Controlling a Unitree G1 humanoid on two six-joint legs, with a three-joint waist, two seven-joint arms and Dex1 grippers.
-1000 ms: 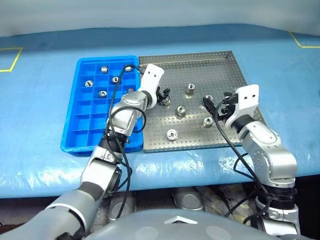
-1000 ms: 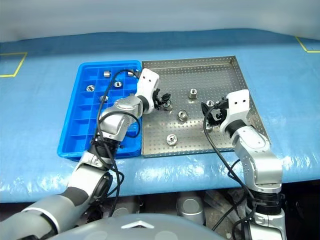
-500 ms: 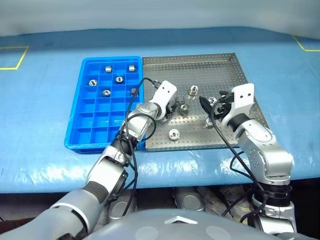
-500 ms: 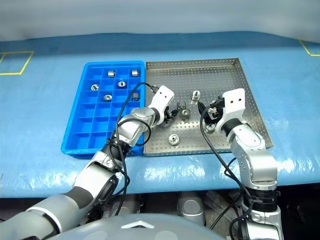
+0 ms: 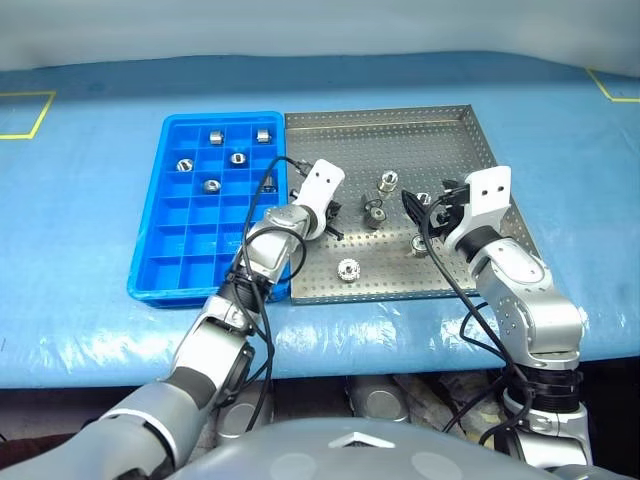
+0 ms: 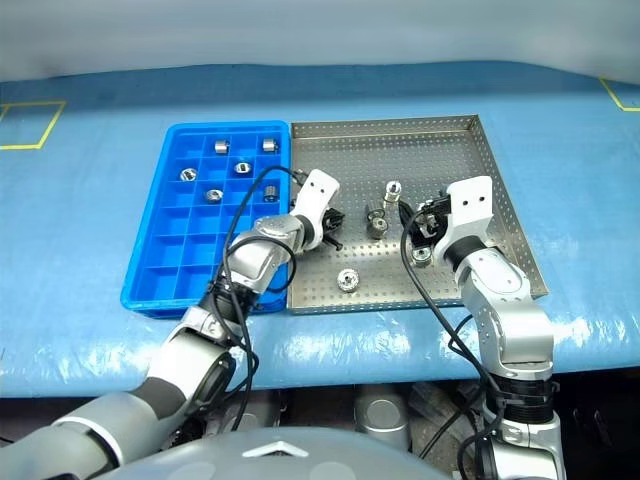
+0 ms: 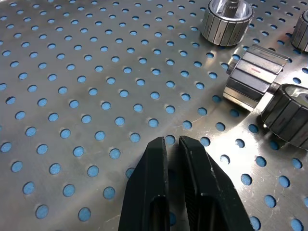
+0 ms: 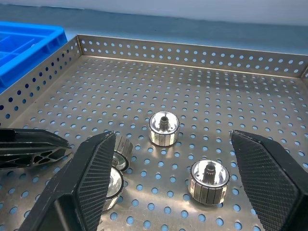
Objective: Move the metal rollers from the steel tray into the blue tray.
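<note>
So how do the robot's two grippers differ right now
The left gripper has its jaws shut on nothing, tips low over the bare steel tray floor beside a tipped roller. The right gripper has its jaws wide open, with two upright rollers lying ahead between them. Both have black fingers and are over the steel tray.

We note a blue table covering point(image 5: 80, 230) with a glossy clear film wrinkled along its near edge point(image 5: 90, 345), yellow tape outlines at the far left point(image 5: 22, 115) and far right point(image 5: 610, 85) corners, and a pale grey backdrop point(image 5: 300, 30) behind the table.
</note>
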